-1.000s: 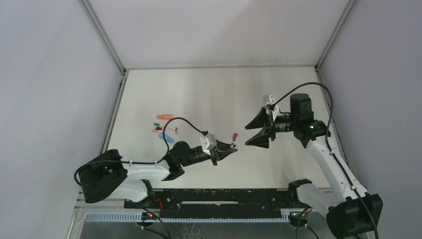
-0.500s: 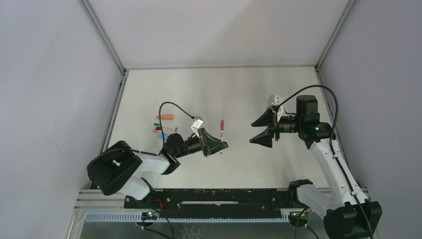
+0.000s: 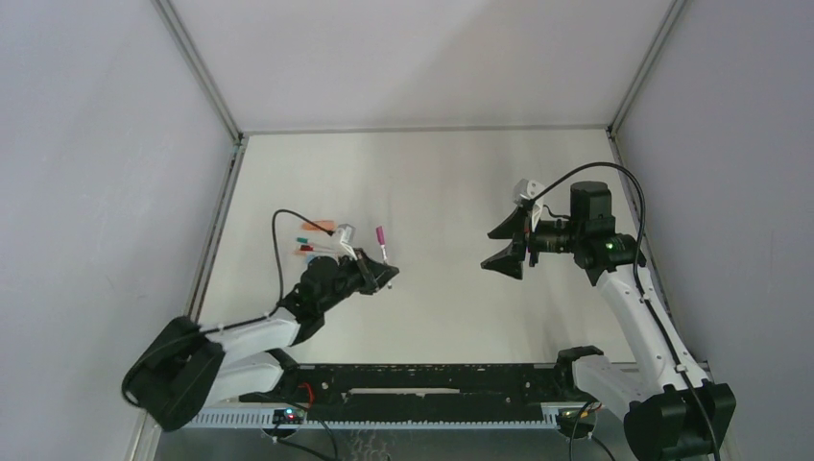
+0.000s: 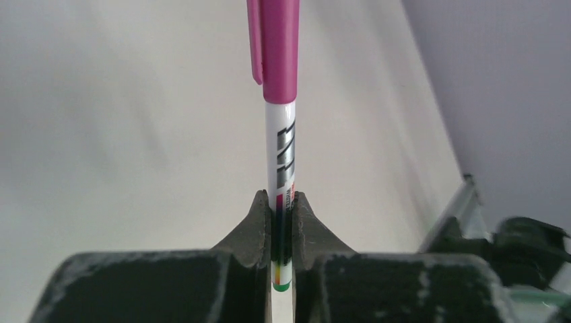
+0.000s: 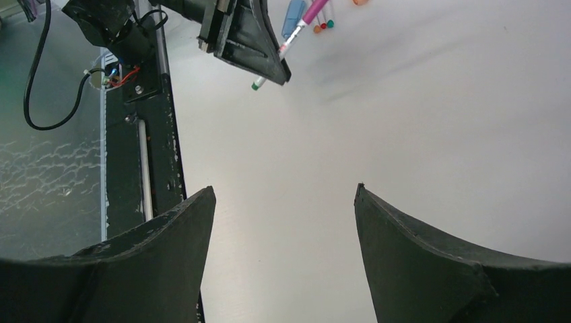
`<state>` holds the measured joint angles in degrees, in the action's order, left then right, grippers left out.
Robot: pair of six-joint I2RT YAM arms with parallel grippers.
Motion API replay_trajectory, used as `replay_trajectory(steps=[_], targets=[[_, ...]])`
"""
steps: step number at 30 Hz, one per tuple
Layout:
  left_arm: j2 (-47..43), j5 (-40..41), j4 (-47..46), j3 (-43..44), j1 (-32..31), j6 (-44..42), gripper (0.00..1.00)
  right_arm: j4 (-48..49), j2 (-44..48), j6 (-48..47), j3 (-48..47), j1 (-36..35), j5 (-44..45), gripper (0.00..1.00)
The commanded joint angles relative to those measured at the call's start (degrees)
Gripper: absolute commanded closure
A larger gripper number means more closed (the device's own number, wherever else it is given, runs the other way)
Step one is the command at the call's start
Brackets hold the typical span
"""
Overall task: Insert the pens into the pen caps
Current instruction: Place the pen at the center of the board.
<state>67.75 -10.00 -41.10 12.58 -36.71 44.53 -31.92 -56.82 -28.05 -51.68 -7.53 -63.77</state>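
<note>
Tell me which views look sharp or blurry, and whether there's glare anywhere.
Left wrist: the capped pen in the left pincer is crisp, the table behind it soft. Right wrist: the right pincer is dark against the bright table. Top external: even light, no harsh glare, the loose pens too small for detail.

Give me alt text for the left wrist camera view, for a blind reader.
The left end effector is shut on a white pen, which runs up the frame between its black fingers with a magenta cap on its far end. A pale table lies behind.
</note>
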Motion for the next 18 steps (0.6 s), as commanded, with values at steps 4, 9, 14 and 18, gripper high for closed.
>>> replay_trajectory(steps=[4, 9, 14, 18], targets=[[-12.48, 20.78, 31.93, 9.12, 0.48, -12.17, 0.88, 1.47, 0.09, 0.32, -0.09, -0.38, 0.97, 0.18], [-16.18, 29.73, 36.33, 6.75, 2.23, -5.21, 0.93, 1.52, 0.35, 0.32, -0.09, -0.38, 1.18, 0.18], [-20.52, 35.89, 40.62, 3.10, 4.59, 5.50, 1.00, 1.53, 0.50, 0.28, -0.09, -0.34, 1.20, 0.18], [-24.29, 38.57, 43.75, 1.25, 5.22, 10.84, 1.00, 1.52, 0.56, 0.27, -0.10, -0.31, 1.12, 0.18]])
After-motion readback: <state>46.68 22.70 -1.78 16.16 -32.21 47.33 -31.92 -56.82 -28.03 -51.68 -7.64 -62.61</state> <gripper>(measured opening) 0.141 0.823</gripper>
